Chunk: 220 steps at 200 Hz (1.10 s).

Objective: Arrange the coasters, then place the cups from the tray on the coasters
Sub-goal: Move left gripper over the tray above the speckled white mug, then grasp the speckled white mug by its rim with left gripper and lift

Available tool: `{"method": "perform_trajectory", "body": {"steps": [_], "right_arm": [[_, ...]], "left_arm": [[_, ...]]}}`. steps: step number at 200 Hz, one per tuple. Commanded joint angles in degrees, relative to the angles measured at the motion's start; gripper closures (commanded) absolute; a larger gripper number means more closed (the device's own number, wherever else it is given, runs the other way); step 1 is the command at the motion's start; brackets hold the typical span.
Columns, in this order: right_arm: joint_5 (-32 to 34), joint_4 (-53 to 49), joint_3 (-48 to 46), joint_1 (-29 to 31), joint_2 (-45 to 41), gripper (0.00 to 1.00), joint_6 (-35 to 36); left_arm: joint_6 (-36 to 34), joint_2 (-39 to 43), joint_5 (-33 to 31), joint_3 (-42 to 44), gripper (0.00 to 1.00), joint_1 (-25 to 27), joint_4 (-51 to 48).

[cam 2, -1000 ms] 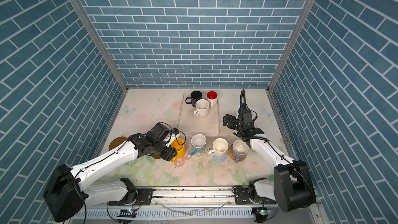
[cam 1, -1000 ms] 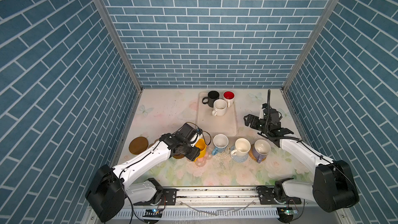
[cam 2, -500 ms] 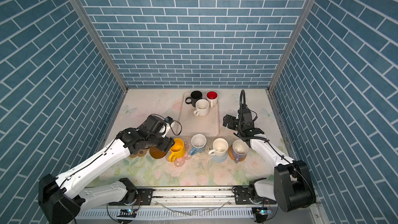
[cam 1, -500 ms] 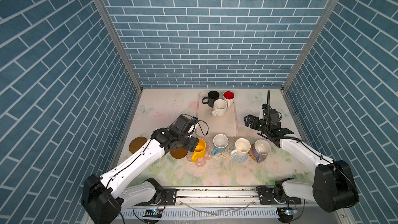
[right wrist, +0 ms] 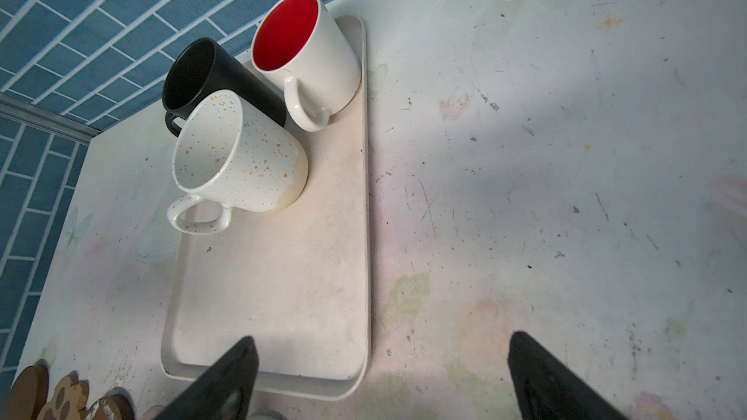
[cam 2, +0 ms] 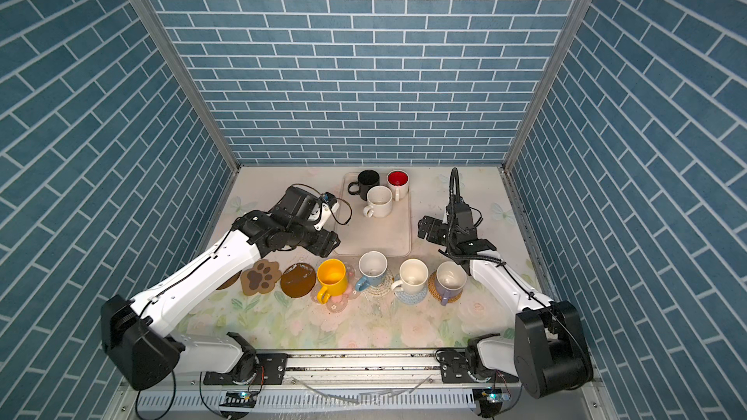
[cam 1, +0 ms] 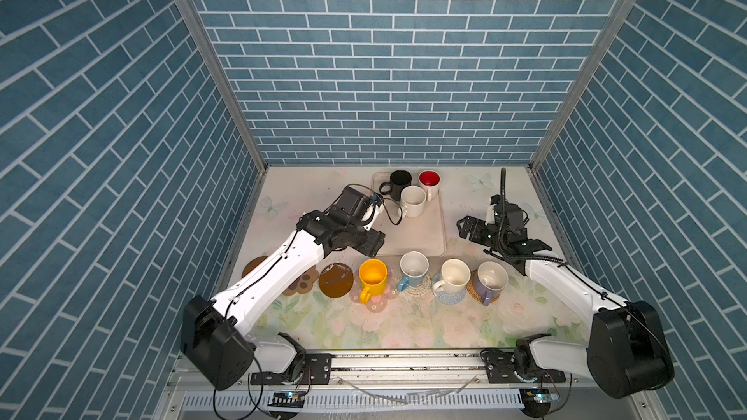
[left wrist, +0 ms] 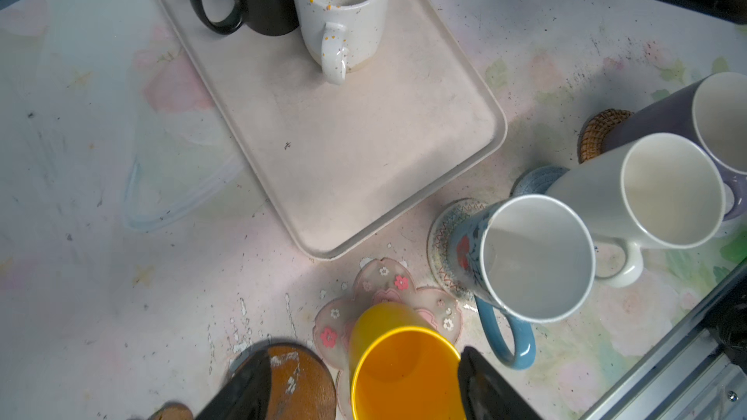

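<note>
At the lower left of a top view a plain brown disc coaster (cam 1: 253,266) lay half hidden under the left arm. Beside it the brown paw-shaped coaster (cam 2: 260,276) and a second brown round coaster (cam 1: 335,280) sat bare. These three mats were waiting, it seemed, for the three mugs not yet brought down.

Next in the row the yellow ceramic mug (cam 1: 372,276) stood upright on the pink flower-shaped coaster (cam 1: 380,305), its handle toward the frame's bottom edge. The left gripper (cam 1: 374,246) hung just above and behind it, jaws parted and holding nothing. I judged the mug released, the jaws wide so as to clear its rim.

To the right, the light blue mug (cam 1: 413,265) sat on the white woven round (cam 1: 420,288). A cream-white mug (cam 1: 454,274) sat on the light blue woven round (cam 1: 448,298), and the lavender mug (cam 1: 491,278) on the tan woven round (cam 1: 471,292) — each pairing complete.

Above the row, at mid-frame, the pale beige rectangular tray (cam 1: 416,236) had its near half bare. The black mug (cam 1: 400,183), the speckled cream mug (cam 1: 413,200) and the white mug with red inside (cam 1: 429,180) clustered at its far end.

At the right the right gripper (cam 1: 469,230) hovered beside the tray with its jaws spread fully, empty and facing those mugs — likely parked clear of the left arm's work
</note>
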State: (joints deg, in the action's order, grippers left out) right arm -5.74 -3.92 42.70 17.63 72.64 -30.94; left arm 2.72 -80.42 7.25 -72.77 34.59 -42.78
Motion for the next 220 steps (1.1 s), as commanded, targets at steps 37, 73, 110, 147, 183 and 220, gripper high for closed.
{"method": "perform_trajectory", "body": {"steps": [37,73,110,147,183,220], "right_arm": [[-0.8,-2.9,3.1,0.2,-1.0,0.03,3.8],[-0.6,-3.1,3.6,0.2,0.6,0.03,4.6],[-0.3,-3.1,4.2,0.2,1.9,0.03,4.9],[-0.4,-2.8,4.3,0.2,4.1,0.04,5.4],[-0.2,-2.9,5.1,0.2,5.7,0.04,5.8],[0.4,-3.3,5.1,0.2,5.9,0.03,6.4]], "left_arm": [[-2.6,-14.5,4.9,-11.6,0.33,-3.2,3.0],[-2.4,-22.4,5.2,-18.8,0.37,-4.4,3.2],[-2.2,-29.2,4.0,-24.9,0.40,-4.6,4.0],[-2.0,-34.9,4.9,-29.2,0.42,-4.7,4.6],[-2.5,-39.9,4.4,-33.5,0.43,-4.8,4.2],[-2.5,-43.8,4.9,-35.7,0.44,-4.8,5.0]]}}
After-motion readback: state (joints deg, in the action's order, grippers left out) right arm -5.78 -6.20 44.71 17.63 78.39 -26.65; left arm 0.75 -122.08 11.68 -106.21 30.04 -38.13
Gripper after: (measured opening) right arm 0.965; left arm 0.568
